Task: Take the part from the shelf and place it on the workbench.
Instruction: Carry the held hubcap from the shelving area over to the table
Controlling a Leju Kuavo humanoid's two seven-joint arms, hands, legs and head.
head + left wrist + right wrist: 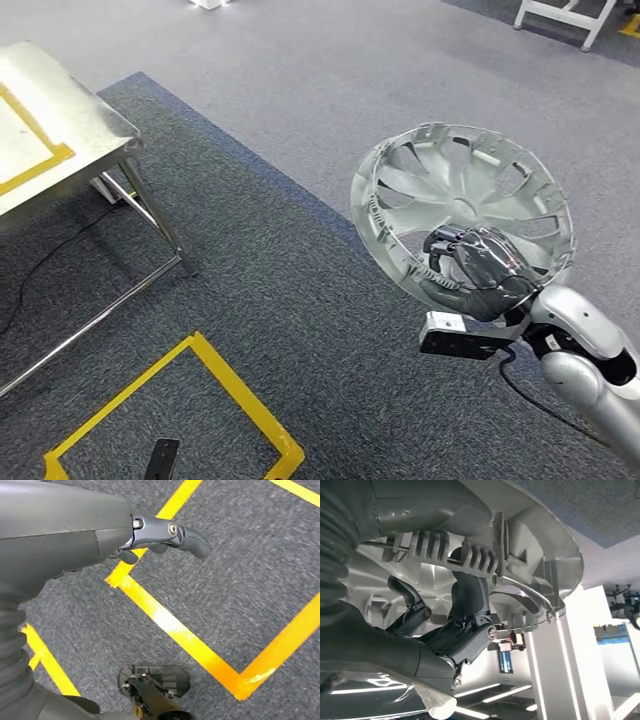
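Note:
The part is a silver wheel cover (462, 195) with curved spokes, held tilted in the air at the right of the head view. My right hand (474, 272) grips its near rim, fingers hooked into the inner side. In the right wrist view the cover's ribbed rim (478, 555) runs above my dark fingers (469, 600), which reach up into it. The metal workbench (83, 125) with yellow tape lines stands at the upper left of the head view. My left hand (166, 532) hangs over the carpet, fingers extended and holding nothing.
Grey carpet covers the floor, with a yellow taped square (226, 385) marked at the bottom left. The workbench's legs (155, 215) and a black cable (45, 260) lie beneath it. A white frame (562, 15) stands at the far upper right.

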